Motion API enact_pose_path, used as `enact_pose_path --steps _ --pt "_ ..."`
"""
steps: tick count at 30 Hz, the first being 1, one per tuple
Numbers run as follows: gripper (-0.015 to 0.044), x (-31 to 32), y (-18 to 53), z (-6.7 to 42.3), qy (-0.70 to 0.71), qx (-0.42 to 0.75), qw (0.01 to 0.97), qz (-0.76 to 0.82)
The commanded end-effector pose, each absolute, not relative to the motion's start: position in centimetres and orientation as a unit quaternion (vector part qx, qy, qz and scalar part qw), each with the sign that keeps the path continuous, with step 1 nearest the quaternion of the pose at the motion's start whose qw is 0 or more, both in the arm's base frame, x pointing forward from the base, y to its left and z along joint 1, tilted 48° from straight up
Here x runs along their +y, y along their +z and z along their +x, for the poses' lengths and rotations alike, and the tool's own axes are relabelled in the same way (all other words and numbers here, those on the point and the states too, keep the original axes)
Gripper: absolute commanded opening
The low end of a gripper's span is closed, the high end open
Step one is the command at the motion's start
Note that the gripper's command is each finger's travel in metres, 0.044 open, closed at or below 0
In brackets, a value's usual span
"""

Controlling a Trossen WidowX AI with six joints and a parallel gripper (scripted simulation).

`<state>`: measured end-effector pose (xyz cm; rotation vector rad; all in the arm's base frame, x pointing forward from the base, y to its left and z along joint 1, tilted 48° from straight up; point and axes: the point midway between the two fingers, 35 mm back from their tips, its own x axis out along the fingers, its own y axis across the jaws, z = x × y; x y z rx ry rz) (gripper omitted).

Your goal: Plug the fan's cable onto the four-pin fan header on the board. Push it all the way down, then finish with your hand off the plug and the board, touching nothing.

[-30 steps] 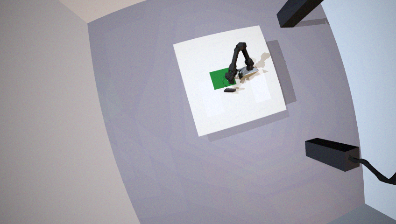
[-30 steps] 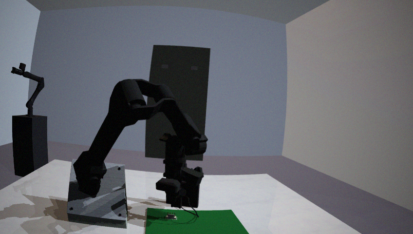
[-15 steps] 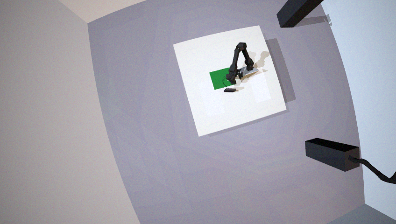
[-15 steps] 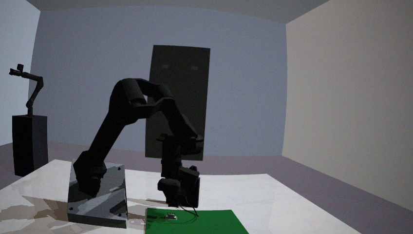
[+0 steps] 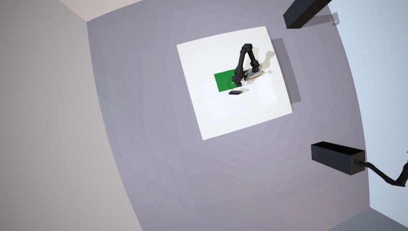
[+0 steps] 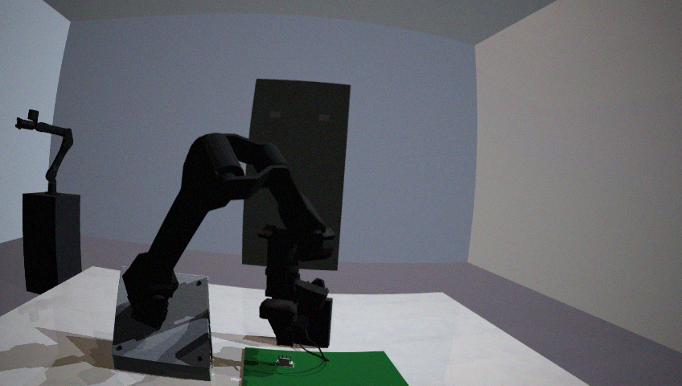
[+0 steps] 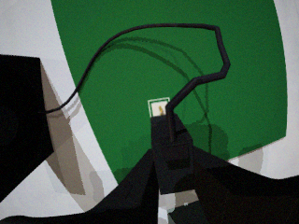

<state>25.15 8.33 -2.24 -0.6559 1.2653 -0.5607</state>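
Observation:
A green board (image 5: 222,82) (image 6: 354,370) (image 7: 125,13) lies on the white table. Its small white four-pin fan header (image 6: 285,362) (image 7: 156,107) stands near the board's near edge. My gripper (image 5: 237,83) (image 6: 287,340) (image 7: 168,152) points down and is shut on the fan's dark plug (image 7: 163,123). The plug hangs just above the header, almost in line with it in the wrist view. The black cable (image 7: 156,26) (image 6: 316,352) loops over the board back to the black fan (image 5: 235,92) (image 6: 321,322) (image 7: 19,119), which rests beside the board.
The arm's grey base plate (image 6: 162,334) (image 5: 254,73) stands next to the board on the white table (image 5: 243,120) (image 6: 430,325). Dark boxes (image 5: 337,157) (image 6: 50,239) and a second small arm (image 6: 55,148) stand off the table, far away.

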Motion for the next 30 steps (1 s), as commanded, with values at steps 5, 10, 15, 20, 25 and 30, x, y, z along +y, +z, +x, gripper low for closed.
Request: enact_pose_path --steps 5,10,15,20,25,30 --pt "0.0 7.9 -2.7 25.2 -0.254 0.573 0.722 -0.292" --pt "0.0 6.8 -3.7 25.5 -0.255 0.572 0.723 -0.292" --pt "0.0 6.8 -3.7 25.5 -0.255 0.572 0.723 -0.292" --pt "0.0 6.8 -3.6 25.6 -0.252 0.574 0.721 -0.295" --pt "0.0 6.8 -3.6 25.6 -0.251 0.574 0.721 -0.296" --pt "0.0 6.8 -3.6 25.7 -0.252 0.574 0.721 -0.296"
